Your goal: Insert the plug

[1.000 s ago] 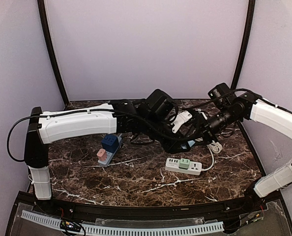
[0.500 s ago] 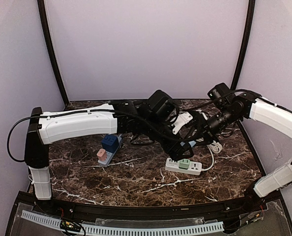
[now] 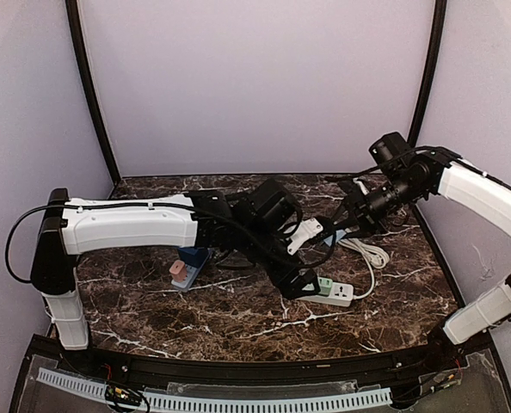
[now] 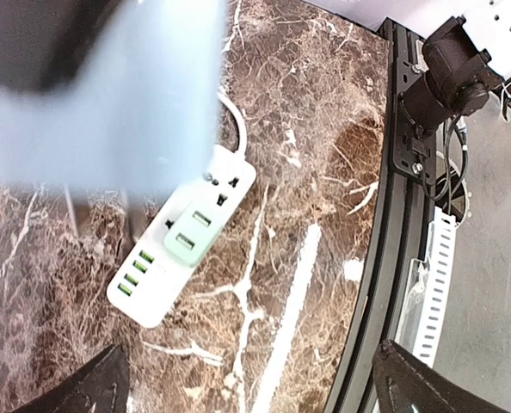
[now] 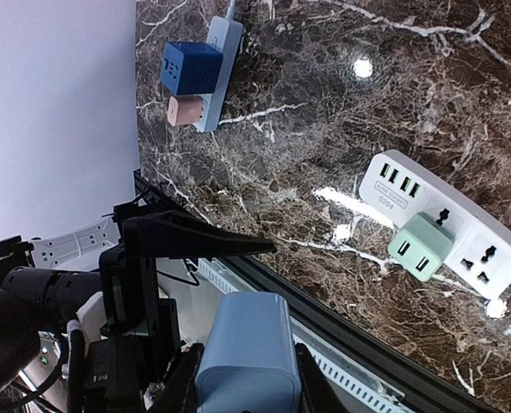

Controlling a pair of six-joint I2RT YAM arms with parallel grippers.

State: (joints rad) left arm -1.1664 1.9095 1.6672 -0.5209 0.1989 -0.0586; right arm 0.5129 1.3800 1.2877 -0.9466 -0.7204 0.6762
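Observation:
A light blue plug (image 5: 243,357) sits between the fingers of my right gripper (image 5: 243,383), which is shut on it above the table's back right (image 3: 348,222). In the left wrist view the same plug (image 4: 109,95) is a blurred block at top left. The white power strip (image 3: 335,295) (image 4: 182,237) (image 5: 449,215) lies below, with a green adapter (image 5: 419,245) (image 4: 191,232) plugged in. My left gripper (image 3: 300,282) (image 4: 255,396) hangs open over the strip's left end, with nothing between its fingers.
A blue power strip (image 5: 225,52) with a blue cube (image 5: 191,67) and a pink plug (image 5: 187,110) lies at the left (image 3: 187,267). The white strip's cord (image 3: 372,258) loops at the back right. A black rail (image 4: 384,258) runs along the table's near edge.
My left gripper has opened, let go of the plug and moved down and forward over the white strip. The right gripper has kept the plug and drawn back slightly.

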